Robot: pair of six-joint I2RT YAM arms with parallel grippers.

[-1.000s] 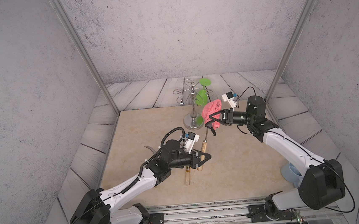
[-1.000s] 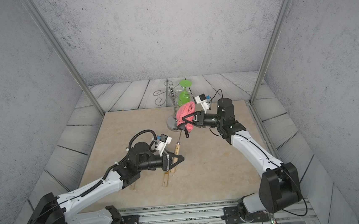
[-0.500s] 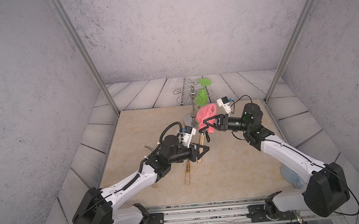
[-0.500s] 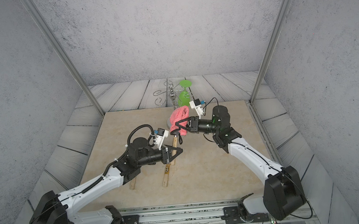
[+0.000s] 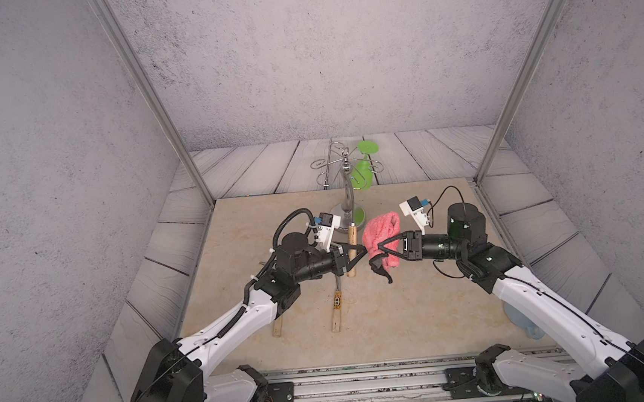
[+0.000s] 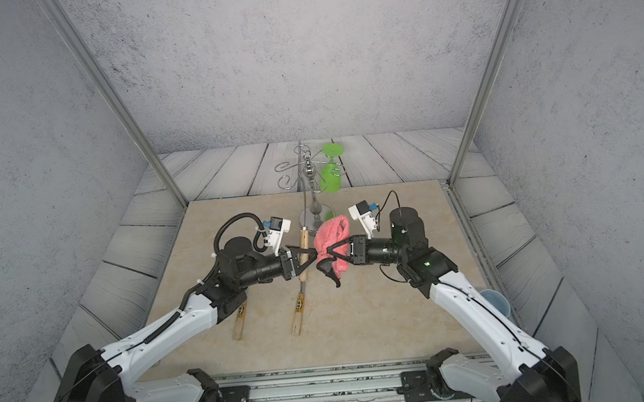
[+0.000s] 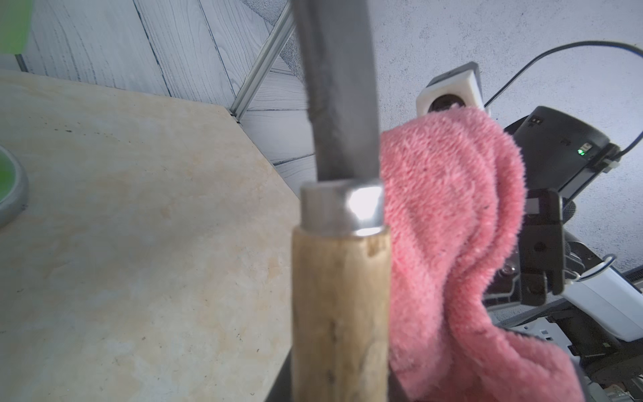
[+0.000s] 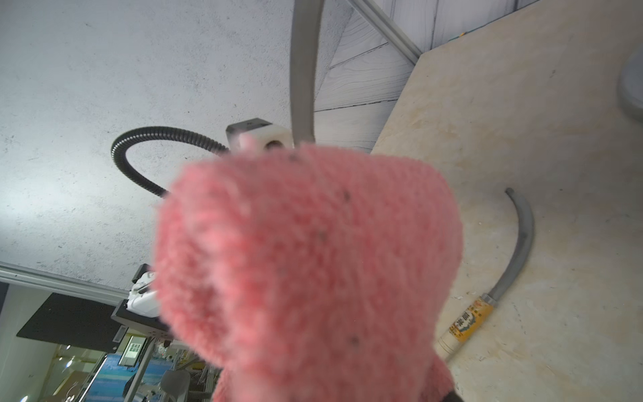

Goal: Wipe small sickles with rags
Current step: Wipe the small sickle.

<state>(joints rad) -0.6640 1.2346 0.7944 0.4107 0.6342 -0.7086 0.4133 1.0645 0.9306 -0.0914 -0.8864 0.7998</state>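
Note:
My left gripper [image 5: 363, 251] is shut on the pale wooden handle of a small sickle [image 5: 351, 246]. It holds the sickle upright above the table, and the dark blade [image 7: 337, 87] rises from a metal ferrule. My right gripper [image 5: 379, 247] is shut on the pink rag [image 5: 384, 229], whose black strap [image 5: 381, 270] hangs below. The rag [image 7: 449, 226] is just to the right of the held sickle. Two more sickles lie on the table. One has a yellow-black label [image 5: 337, 301] and a curved blade [image 8: 522, 243]. The other [image 5: 277, 327] is mostly hidden under my left arm.
A chrome wire-armed stand [image 5: 345, 196] stands at the back of the beige tabletop [image 5: 420, 320], with a green goblet [image 5: 363, 171] hanging upside down from it. A pale blue cup [image 5: 518, 318] sits off the table's right edge. Metal posts rise at both back corners.
My left gripper carried the sickle away from the front edge, and my right gripper brought the rag down and toward the front edge. The rag now is beside the sickle.

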